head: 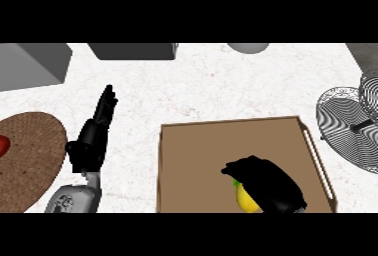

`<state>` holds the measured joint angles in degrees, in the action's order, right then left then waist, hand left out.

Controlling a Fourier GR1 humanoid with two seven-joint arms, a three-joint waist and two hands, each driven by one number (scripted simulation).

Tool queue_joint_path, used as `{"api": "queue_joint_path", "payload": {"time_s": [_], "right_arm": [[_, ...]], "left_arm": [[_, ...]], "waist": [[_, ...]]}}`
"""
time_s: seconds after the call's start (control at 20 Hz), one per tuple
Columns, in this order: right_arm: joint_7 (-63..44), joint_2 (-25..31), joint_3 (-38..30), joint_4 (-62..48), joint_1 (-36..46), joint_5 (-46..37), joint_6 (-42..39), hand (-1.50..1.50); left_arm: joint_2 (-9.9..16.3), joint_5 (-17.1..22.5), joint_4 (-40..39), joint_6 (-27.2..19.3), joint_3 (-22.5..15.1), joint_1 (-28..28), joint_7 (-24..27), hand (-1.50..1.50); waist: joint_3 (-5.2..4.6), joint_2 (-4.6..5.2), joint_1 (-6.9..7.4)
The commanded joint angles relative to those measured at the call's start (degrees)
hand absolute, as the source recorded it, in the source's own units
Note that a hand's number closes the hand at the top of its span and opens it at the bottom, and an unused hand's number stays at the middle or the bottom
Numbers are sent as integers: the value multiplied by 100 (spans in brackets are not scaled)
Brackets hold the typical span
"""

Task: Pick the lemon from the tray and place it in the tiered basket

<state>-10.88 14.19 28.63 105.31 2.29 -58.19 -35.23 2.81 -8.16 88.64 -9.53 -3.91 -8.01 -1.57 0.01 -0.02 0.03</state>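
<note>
The lemon [247, 199] is seen as a bright yellow body with a small green patch at its upper end, lying in the near part of the brown tray [207, 150]. Most of it is hidden beneath the right robot hand [267, 182], whose fingers are curled over and around it. The far half of the tray is left bare, and a pale raised rim is seen along its right side. The tiered basket [348, 125], made of dark wire mesh, is placed just beyond that rim, at the right edge of the view. Open white counter [221, 85] is seen beyond the tray. The left robot hand [94, 135] is held open with straight fingers upward, resting between the tray and a round woven mat [29, 160].
</note>
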Motion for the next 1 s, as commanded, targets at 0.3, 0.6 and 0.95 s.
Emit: {"api": "queue_joint_path", "payload": {"time_s": [0.3,0.6,0.95], "right_arm": [[746,195,407,-426,-7,-1102,1623,150],[618,1887,-741,28,-1445,-1131,1529,150],[803,2242,-2098,187,-2197,-784,2431,150]], "left_arm": [[-48,-113,124,3,-52,114,-80,0],[6,-26,348,-26,71,260,-210,0],[-2,-6,-30,61,112,104,92,0]], "waist": [[0,-2,-2],[1,-48,-242],[-1,-5,-82]]}}
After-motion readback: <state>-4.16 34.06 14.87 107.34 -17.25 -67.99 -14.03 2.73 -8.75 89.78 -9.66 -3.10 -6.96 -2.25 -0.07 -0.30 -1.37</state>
